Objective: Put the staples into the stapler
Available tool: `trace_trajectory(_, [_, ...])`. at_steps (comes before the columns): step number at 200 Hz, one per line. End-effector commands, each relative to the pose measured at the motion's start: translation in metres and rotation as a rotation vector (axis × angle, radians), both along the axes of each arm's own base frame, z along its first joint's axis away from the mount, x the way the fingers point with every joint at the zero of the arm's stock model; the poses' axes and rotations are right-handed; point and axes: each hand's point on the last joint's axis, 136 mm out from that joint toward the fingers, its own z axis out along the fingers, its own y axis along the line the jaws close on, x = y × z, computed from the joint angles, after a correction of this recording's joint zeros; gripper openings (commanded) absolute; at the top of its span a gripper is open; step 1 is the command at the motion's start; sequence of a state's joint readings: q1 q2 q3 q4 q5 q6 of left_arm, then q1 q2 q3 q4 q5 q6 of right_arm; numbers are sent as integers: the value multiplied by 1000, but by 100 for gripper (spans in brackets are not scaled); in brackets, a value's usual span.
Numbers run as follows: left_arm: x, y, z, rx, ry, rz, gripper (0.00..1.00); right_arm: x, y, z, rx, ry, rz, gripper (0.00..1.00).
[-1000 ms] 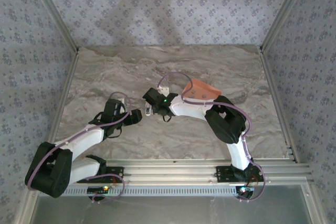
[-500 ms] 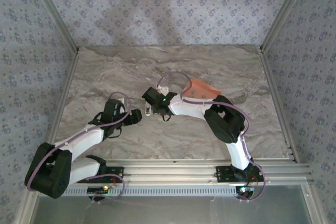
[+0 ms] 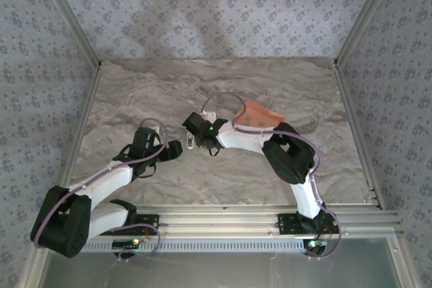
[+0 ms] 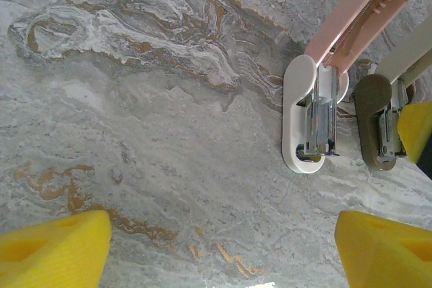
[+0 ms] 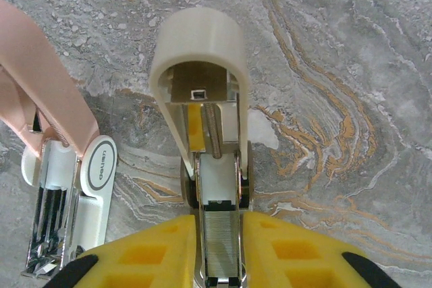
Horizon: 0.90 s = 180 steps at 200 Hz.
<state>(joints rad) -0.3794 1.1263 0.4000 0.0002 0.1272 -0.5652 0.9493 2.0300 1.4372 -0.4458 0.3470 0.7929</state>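
Note:
The stapler (image 4: pixel 297 99) lies open on the marble table, with a white base, a bare metal rail and its pink lid (image 5: pixel 40 79) raised. Right beside it lies a second open stapler (image 5: pixel 199 28) with a cream lid and a dark base (image 4: pixel 370 99). The staples (image 5: pixel 221 247), a grey strip, lie in this second stapler's rail. My right gripper (image 5: pixel 221 219) straddles that rail, narrowly open, with a thin gap on each side of the strip. My left gripper (image 4: pixel 219 254) hovers wide open just short of the pink stapler, with bare table between its fingers (image 4: pixel 54 247).
A salmon-orange tray (image 3: pixel 260 114) sits behind the right arm's forearm. Both grippers (image 3: pixel 177 150) meet near the table's middle, with the small staplers (image 3: pixel 191 141) between them. Patterned walls and metal rails bound the table (image 3: pixel 135 92).

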Motion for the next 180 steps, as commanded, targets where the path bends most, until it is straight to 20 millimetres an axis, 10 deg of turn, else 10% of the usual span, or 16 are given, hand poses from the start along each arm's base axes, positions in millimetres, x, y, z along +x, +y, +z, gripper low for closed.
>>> trace_trajectory(1, [6,-2,12,-9,-28,-9,86,1,3,9,-9,-14,18,27])
trace_trajectory(70, [6,-2,18,-17,-37,-5,86,-2,-7,51,119,-79,21,29])
trace_trajectory(180, [5,-2,14,-21,-26,-4,86,-1,-14,-1,336,108,-28,31])
